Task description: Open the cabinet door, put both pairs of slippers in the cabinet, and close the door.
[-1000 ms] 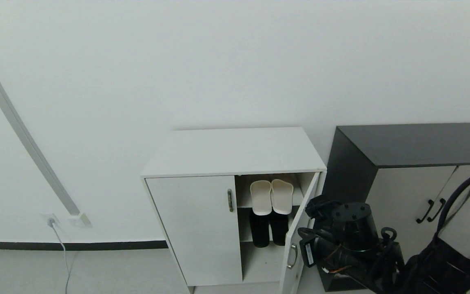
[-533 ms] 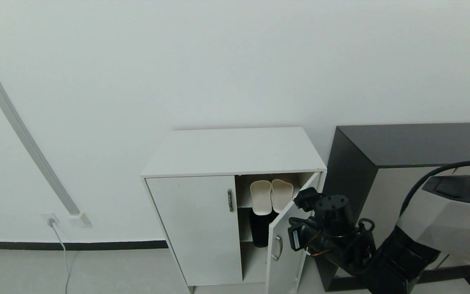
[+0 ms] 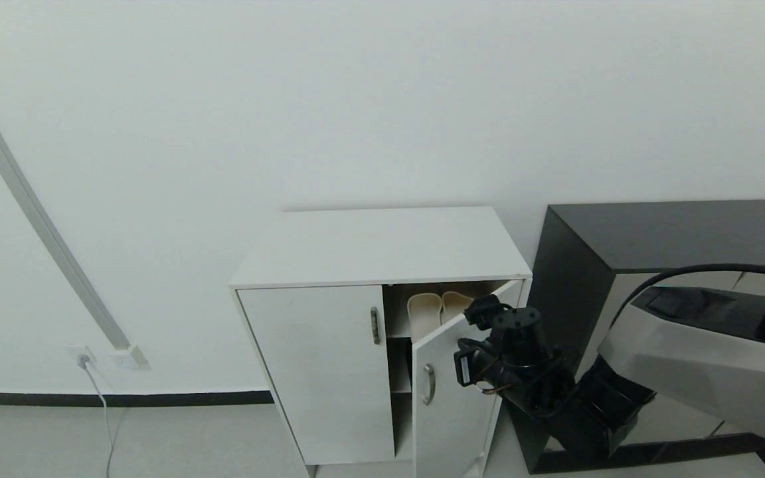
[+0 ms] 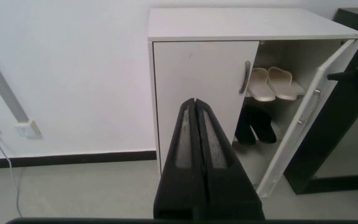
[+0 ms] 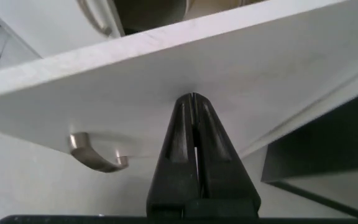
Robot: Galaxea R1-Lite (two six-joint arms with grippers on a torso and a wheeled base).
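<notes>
Right gripper (image 5: 193, 96) (image 3: 479, 312): fingers pressed together, holding nothing. Its tip is against the outer face of the right-hand cabinet door (image 5: 241, 56) (image 3: 452, 392), near the door's top edge. The curved metal door handle (image 5: 98, 160) (image 3: 427, 384) sits lower on the same face, beside the gripper and untouched.

Left gripper (image 4: 195, 102): fingers closed flat on each other, empty. It hangs well back from the cabinet (image 4: 247, 22) (image 3: 382, 245), facing the closed left door (image 4: 197, 68) (image 3: 319, 372).

The right door stands part open, swung out at an angle from its hinge side, with a gap at its free edge.

Past the right gripper, through the gap: a cream pair of slippers (image 3: 425, 309) (image 4: 272, 84) side by side on the upper shelf, heels outward. A black pair (image 4: 257, 127) is on the shelf below, directly under the cream pair. In the head view the door covers most of the black pair.

Left door handle (image 3: 374, 325) (image 4: 247, 76) is vertical, at that door's inner edge.

Farther off: a dark cabinet (image 3: 655, 232) stands just beside the white one, on the right gripper's side. A wall socket (image 3: 80, 358) with a cable sits low on the wall, well off on the left gripper's side.
</notes>
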